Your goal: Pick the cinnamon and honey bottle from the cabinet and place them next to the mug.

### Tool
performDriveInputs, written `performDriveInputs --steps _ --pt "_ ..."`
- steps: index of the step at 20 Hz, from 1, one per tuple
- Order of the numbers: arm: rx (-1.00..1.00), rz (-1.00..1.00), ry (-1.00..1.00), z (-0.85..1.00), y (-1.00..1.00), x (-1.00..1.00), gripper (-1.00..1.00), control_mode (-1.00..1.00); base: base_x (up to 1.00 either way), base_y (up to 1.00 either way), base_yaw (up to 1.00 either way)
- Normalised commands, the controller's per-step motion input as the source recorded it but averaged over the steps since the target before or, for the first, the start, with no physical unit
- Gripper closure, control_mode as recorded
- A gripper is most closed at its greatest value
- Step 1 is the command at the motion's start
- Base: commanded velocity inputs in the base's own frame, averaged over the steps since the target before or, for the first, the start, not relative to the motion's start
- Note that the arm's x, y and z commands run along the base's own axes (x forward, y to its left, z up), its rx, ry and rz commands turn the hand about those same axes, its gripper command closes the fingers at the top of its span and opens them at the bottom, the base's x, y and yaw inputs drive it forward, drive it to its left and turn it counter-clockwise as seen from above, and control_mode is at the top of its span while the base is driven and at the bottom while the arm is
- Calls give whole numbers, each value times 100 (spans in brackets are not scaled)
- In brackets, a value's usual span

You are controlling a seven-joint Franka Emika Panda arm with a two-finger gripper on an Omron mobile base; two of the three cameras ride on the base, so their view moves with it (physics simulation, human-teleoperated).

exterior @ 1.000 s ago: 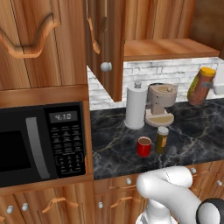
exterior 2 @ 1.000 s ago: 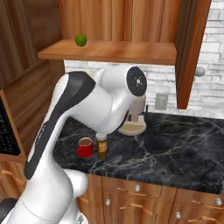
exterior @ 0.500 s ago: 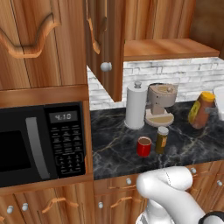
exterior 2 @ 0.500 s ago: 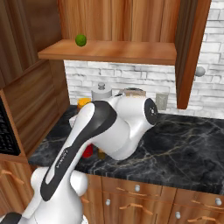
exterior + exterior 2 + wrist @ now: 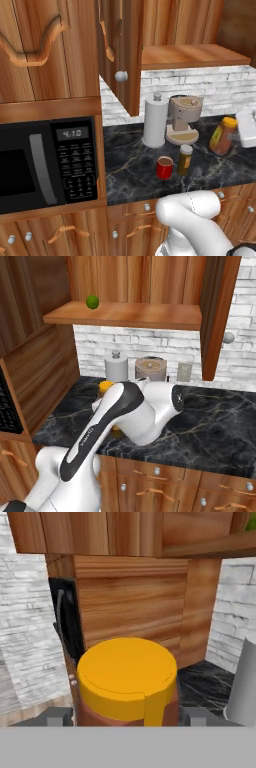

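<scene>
- Left base view: we see the honey bottle [image 5: 223, 135], tilted, yellow cap uppermost, at the right end of the dark marble counter [image 5: 130, 172]. The white hand [image 5: 248, 129] is just beside it at the frame edge. We cannot tell here whether the bottle touches the counter.
- Same view: the red mug [image 5: 164, 167] stands upright near the counter's front edge, dark inside; we cannot tell whether it holds anything. The cinnamon [image 5: 185, 159] jar, grey lid on, stands just beside it on the right.
- Behind them stand a white paper-towel roll [image 5: 155, 121] and a beige coffee machine [image 5: 183, 120]. A black microwave [image 5: 47, 163] sits to the left.
- The cabinet [image 5: 170, 30] hangs open above, its door [image 5: 121, 50] swung out with a pale knob; the shelf part seen here is bare.
- Right base view: the arm [image 5: 125, 417] covers the counter's middle. A bit of the bottle's yellow cap shows at its upper left. A green lime [image 5: 92, 302] rests on the cabinet shelf.
- Hand view: the bottle's yellow cap is large and centred, amber body below, sitting between the gripper [image 5: 127, 717] fingers [image 5: 57, 716], which press its two sides. The jaws are clamped partway, on the bottle.
</scene>
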Motion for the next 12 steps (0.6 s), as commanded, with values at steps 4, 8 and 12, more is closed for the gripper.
performDriveInputs --steps 4,8,12 --pt "0 0 9 -37 -42 61 100 -100 0 0 0" --pt "0 0 9 -41 -46 59 100 -100 0 0 0" --pt "0 0 10 -47 -28 32 100 -100 0 0 0"
